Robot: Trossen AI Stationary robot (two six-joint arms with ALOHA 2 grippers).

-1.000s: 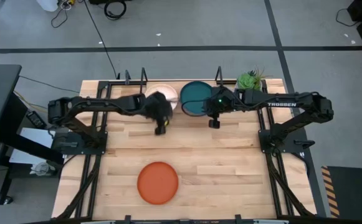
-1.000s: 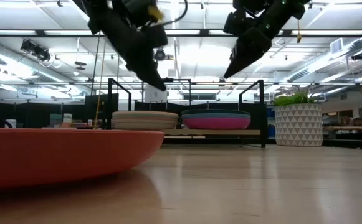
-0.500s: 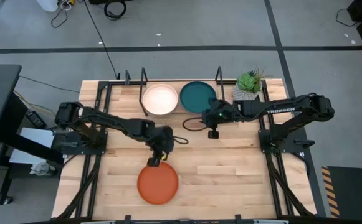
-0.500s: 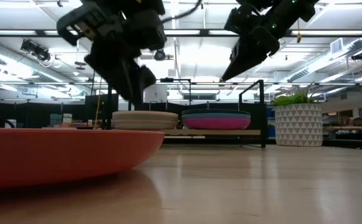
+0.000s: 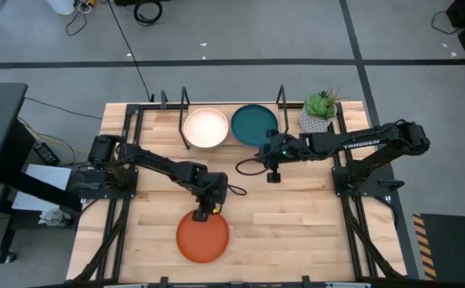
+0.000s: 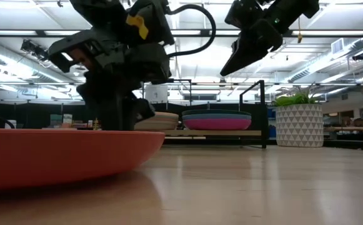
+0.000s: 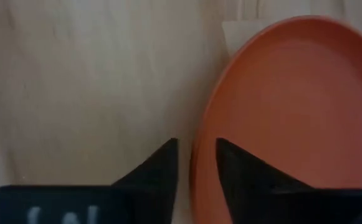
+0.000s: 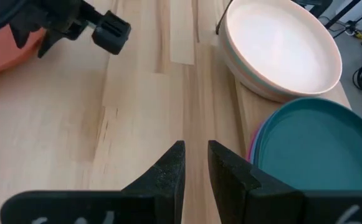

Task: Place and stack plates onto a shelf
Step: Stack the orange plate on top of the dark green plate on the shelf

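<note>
An orange plate (image 5: 202,235) lies flat on the table near its front edge. My left gripper (image 5: 202,213) points steeply down at the plate's far rim. In the left wrist view its open fingers (image 7: 196,149) stand astride that rim, one over the table and one over the plate's inside. On the shelf (image 6: 218,132) at the far edge rest a stack topped by a cream plate (image 5: 206,128) and a stack topped by a dark teal plate (image 5: 254,125). My right gripper (image 5: 273,174) hangs above the table in front of the teal stack, slightly open and holding nothing. My left gripper has the orange plate's far rim (image 7: 200,163) between its two fingers, coming at it from above and slanting toward the near edge. I cannot tell whether either finger touches the rim. The plate lies flat on the table.
A small potted green plant (image 5: 318,108) stands at the shelf's right end. Black upright posts (image 6: 260,106) frame the shelf. Bare wooden tabletop (image 5: 296,224) lies to the right of the orange plate.
My left gripper has swung from the shelf toward the table's near edge, come down and tipped steeply downward, ending at the orange plate's far rim. My right gripper has drawn back a little from the shelf toward the near edge. The plates have stayed in place.
</note>
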